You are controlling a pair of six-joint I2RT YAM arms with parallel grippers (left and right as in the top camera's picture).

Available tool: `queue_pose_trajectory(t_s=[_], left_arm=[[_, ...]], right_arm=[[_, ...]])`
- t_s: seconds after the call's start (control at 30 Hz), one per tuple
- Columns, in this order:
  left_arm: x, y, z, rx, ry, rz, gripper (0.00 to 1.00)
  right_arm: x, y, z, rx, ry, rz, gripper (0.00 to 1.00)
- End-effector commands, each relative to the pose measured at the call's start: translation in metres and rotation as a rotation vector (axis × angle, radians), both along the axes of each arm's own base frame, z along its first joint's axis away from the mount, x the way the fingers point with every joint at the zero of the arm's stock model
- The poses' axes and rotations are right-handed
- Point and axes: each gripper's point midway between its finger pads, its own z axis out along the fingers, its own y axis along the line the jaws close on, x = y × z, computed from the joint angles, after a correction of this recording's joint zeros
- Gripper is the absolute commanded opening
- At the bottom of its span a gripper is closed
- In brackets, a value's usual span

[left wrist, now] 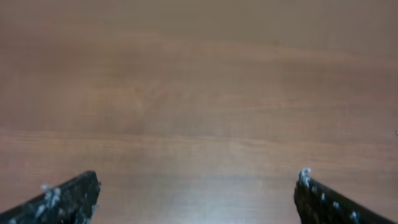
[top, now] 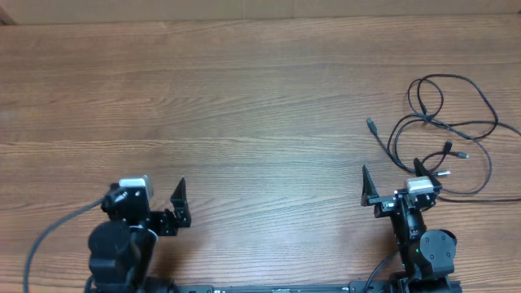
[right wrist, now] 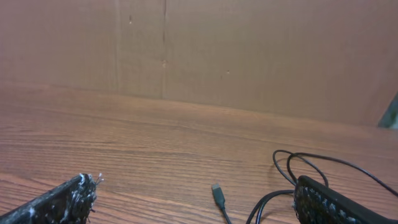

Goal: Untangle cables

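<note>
overhead view, tangled black cables (top: 446, 148) lying loose on the wooden table (top: 244, 106) at far right, one plug end (right wrist: 217, 194) beyond the right gripper (top: 392, 175) fingers, jaws wide and empty, left gripper (top: 155, 194) well apart at lower left, jaws also wide, holding nothing

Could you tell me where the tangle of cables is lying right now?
In the overhead view, the cables lie on the right side of the table, just beyond the open right gripper.
</note>
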Motion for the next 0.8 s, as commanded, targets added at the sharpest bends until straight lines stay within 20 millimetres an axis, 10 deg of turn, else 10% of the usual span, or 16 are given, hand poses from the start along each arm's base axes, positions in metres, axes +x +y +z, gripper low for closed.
queue_pose_trajectory(t_s=[0.0,0.53,0.77], left_arm=[[0.006,-0.001,-0.016,0.013,-0.1,-0.014,1.0],[0.03,0.007,-0.01,0.158,-0.488,0.014,1.0],[0.03,0.002,-0.054,0.189,-0.313,-0.033,1.0]], right_arm=[[0.0,0.0,-0.002,-0.003,-0.005,0.001,1.0],[0.0,0.0,-0.002,-0.003,-0.005,0.001,1.0],[0.0,0.0,-0.002,-0.003,-0.005,0.001,1.0]])
